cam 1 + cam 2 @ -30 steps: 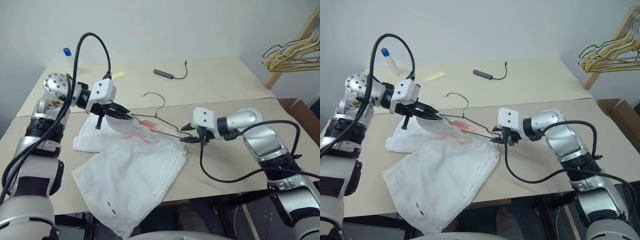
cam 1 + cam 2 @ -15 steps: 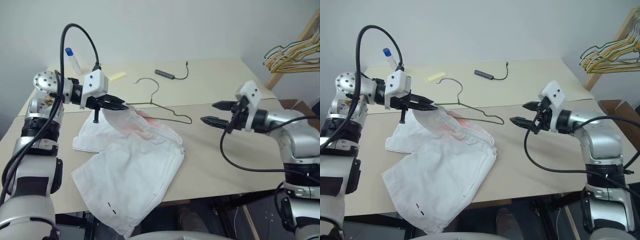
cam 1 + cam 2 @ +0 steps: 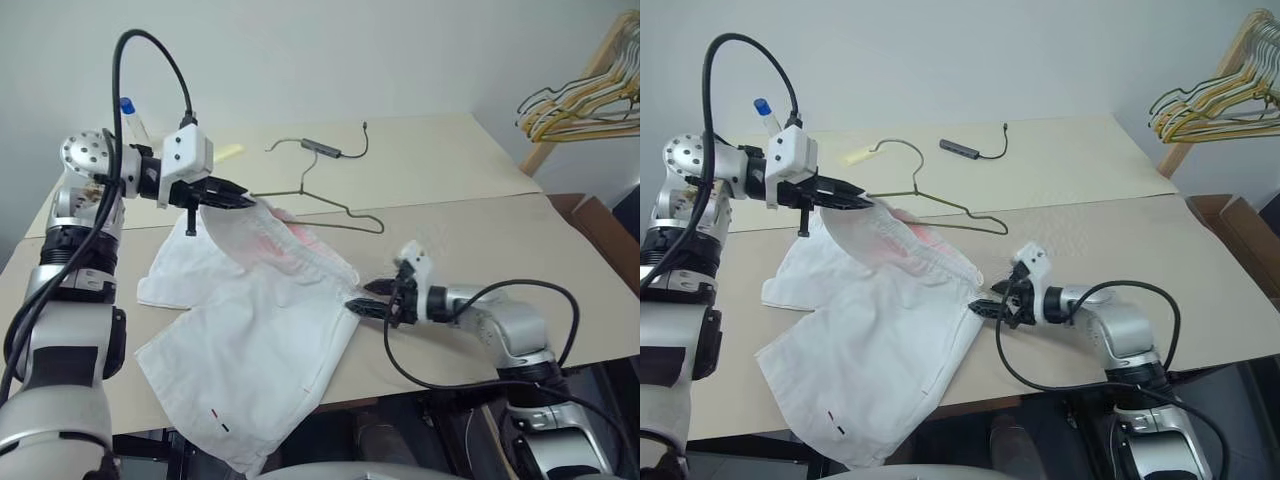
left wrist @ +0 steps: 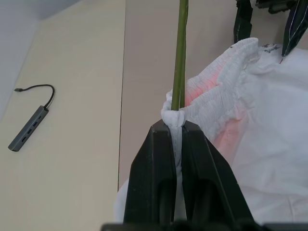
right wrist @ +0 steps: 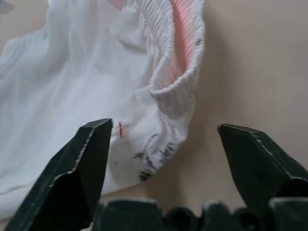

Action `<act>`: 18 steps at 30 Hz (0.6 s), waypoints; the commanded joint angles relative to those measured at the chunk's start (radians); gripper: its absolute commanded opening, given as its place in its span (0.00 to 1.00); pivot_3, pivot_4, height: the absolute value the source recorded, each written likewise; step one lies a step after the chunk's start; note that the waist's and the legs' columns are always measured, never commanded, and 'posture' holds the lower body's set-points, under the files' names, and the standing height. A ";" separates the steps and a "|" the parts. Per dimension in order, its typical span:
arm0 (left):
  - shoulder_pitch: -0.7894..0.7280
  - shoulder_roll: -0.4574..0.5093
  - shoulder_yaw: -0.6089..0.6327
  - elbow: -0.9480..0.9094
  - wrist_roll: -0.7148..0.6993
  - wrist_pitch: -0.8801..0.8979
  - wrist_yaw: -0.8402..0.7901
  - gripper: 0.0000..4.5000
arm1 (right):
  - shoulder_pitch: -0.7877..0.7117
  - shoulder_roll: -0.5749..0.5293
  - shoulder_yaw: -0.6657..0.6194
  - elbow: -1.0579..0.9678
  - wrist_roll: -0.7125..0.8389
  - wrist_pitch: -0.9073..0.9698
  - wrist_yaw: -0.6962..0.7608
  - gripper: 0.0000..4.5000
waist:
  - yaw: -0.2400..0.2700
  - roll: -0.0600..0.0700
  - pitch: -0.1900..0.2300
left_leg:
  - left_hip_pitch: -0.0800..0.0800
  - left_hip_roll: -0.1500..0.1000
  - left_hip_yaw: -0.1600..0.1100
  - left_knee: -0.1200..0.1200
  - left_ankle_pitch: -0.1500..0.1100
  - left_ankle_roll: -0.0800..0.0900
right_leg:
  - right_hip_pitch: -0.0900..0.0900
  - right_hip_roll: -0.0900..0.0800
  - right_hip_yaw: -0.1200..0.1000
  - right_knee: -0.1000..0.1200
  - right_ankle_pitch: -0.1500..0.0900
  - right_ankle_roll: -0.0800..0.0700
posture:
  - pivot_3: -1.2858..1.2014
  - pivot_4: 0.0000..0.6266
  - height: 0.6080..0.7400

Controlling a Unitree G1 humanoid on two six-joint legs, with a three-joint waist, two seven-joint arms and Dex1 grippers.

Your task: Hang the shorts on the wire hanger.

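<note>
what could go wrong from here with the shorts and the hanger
1. The left gripper pinches the white cloth shorts and the thin grey-green wire hanger together; a slip drops both.
2. The open right gripper may close on one layer of waistband corner, leaving the opening shut.

Beige table (image 3: 470, 170): shorts (image 3: 260, 350), adapter (image 3: 322, 147)

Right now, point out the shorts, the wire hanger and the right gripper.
the shorts (image 3: 265, 330), left eye view, middle of cloth.
the wire hanger (image 3: 340, 208), left eye view, lower bar.
the right gripper (image 5: 163, 149), right wrist view, between open fingertips.
</note>
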 commanded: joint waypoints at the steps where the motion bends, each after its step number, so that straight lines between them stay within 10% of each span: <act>1: -0.014 0.015 0.038 -0.013 -0.008 -0.007 0.004 0.00 | -0.037 -0.003 -0.013 0.007 0.024 0.029 -0.013 0.60 | 0.001 0.000 0.000 | 0.000 0.000 0.000 0.000 0.000 0.000 | 0.000 0.000 0.000 0.000 0.000 0.000 | 0.52 0.00 1.00; 8: -0.006 0.018 0.050 -0.020 -0.017 0.001 0.001 0.00 | -0.039 0.004 -0.020 0.028 0.015 0.015 -0.036 0.04 | 0.001 0.000 0.000 | 0.000 0.000 0.000 0.000 0.000 0.000 | 0.000 0.000 0.000 0.000 0.000 0.000 | 0.53 0.00 1.00; 18: 0.108 0.090 0.092 -0.173 -0.157 0.079 -0.089 0.00 | -0.068 -0.017 -0.091 0.042 0.037 0.018 -0.062 0.01 | -0.003 0.000 0.000 | 0.000 0.000 0.000 0.000 0.000 0.000 | 0.000 0.000 0.000 0.000 0.000 0.000 | 0.52 0.00 1.00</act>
